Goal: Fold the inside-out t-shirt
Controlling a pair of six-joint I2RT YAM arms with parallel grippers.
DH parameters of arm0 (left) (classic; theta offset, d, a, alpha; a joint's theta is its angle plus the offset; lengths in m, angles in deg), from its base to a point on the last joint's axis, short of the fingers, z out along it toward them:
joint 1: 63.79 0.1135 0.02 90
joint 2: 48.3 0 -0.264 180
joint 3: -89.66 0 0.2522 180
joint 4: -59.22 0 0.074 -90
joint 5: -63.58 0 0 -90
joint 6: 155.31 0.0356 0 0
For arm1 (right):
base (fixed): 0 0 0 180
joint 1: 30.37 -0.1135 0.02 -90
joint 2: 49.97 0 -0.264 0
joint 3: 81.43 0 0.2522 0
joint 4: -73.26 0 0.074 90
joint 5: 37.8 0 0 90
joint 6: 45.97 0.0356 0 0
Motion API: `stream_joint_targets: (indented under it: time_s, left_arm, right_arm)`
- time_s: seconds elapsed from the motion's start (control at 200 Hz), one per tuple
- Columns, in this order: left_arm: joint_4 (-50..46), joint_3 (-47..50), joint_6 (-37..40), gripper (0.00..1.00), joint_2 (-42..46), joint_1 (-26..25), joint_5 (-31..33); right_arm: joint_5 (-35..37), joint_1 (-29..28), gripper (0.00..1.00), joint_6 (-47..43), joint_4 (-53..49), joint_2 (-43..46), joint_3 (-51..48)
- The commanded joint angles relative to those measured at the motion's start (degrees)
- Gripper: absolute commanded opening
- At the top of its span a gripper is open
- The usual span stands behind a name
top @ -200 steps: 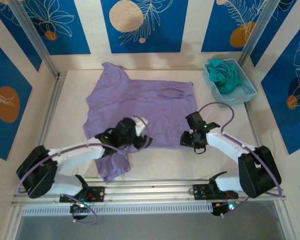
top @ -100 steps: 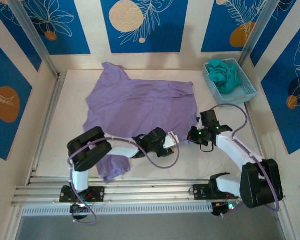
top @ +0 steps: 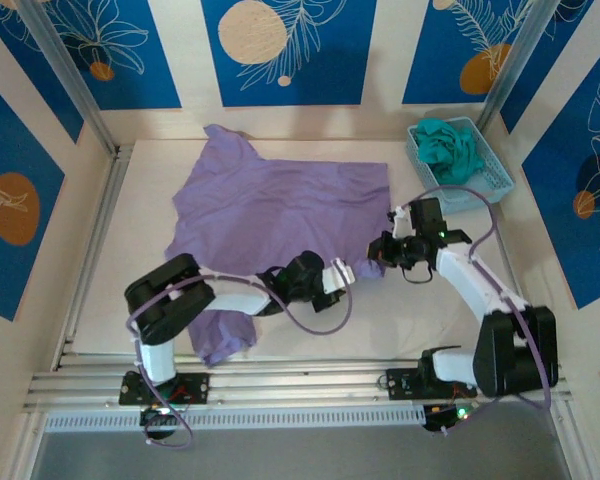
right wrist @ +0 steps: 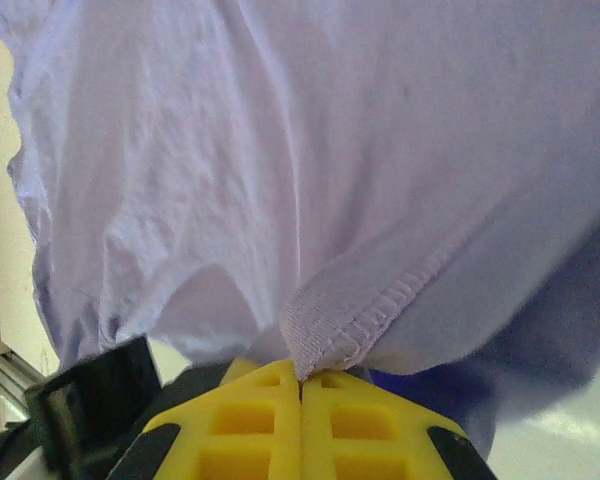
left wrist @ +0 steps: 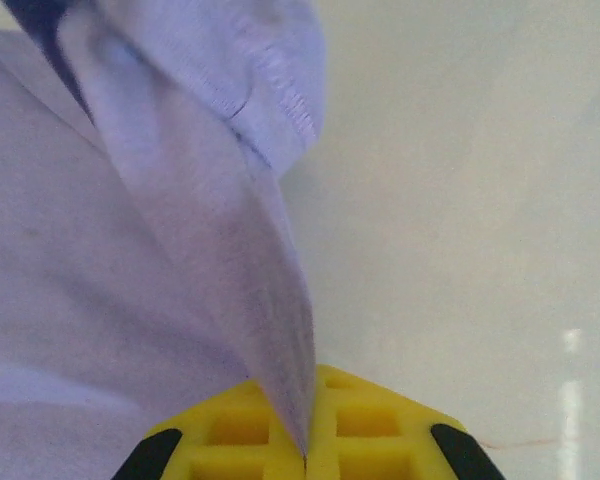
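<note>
Trailing toward the near edge of the table (top: 410, 325), 1 sleeve (top: 225, 335) of the inside-out t-shirt (top: 280, 205) is lying left of centre, partly under the left arm. A little farther in, the left gripper (top: 342, 271) is pinching the shirt's near right corner. Its wrist camera is showing 2 yellow fingers (left wrist: 375, 435) pressed together on a thin raised ridge of lavender cloth, with a stitched hem curling over above them. Just beside it, slightly farther and to the right, the right gripper (top: 378, 252) is gripping the same corner of the garment. Its own fingers (right wrist: 365, 425) are meeting with a fold of the stitched hem caught between them and the fabric hanging in wrinkles beyond. Past both grippers, the body of the shirt is spreading flat across the middle of the table, the other sleeve (top: 225, 140) reaching toward the far left corner. At the far right corner, a light blue basket (top: 480, 195) is holding a teal garment (top: 448, 150).
</note>
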Motion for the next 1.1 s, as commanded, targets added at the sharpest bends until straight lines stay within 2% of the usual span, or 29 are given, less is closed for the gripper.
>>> stream_joint_targets:
  time_s: [0.0, 0.08, 0.225, 0.375, 0.48, 0.59, 0.92, 1.095]
  left_arm:
    - [2.10, 2.12, -8.69, 0.00, 2.71, 3.30, -11.17]
    - [4.38, 3.48, -11.59, 0.00, 2.37, 5.13, -12.57]
    - [5.16, 3.18, -14.73, 0.00, 0.66, 7.49, -14.09]
    - [5.14, 3.42, -15.06, 0.00, -0.08, 8.40, -13.95]
    - [5.27, 3.59, -15.27, 0.00, -0.45, 8.65, -13.85]
    - [5.40, 3.59, -15.38, 0.00, -0.88, 8.76, -13.80]
    - [7.07, 3.59, -17.31, 0.00, -1.51, 8.76, -14.03]
    - [7.71, 3.69, -18.13, 0.00, -1.47, 8.77, -14.91]
  right_arm:
    - [-0.79, -0.05, 0.00, -2.82, 2.14, -6.43, 4.31]
    - [1.28, -0.78, 0.00, -3.61, 2.14, -11.88, 7.89]
    - [3.57, -2.34, 0.07, -5.05, -0.32, -17.43, 12.07]
    - [7.38, -3.69, 0.22, -6.33, -0.84, -11.92, 7.90]
    - [7.00, -4.54, 0.33, -6.09, 0.23, -6.96, 3.21]
    - [7.73, -7.15, 0.41, -5.78, 1.59, -4.35, 0.41]
    - [15.61, -13.83, 0.59, -2.06, 0.67, -3.39, -0.92]
    - [19.68, -14.07, 0.59, -0.49, -2.38, -1.63, -1.57]
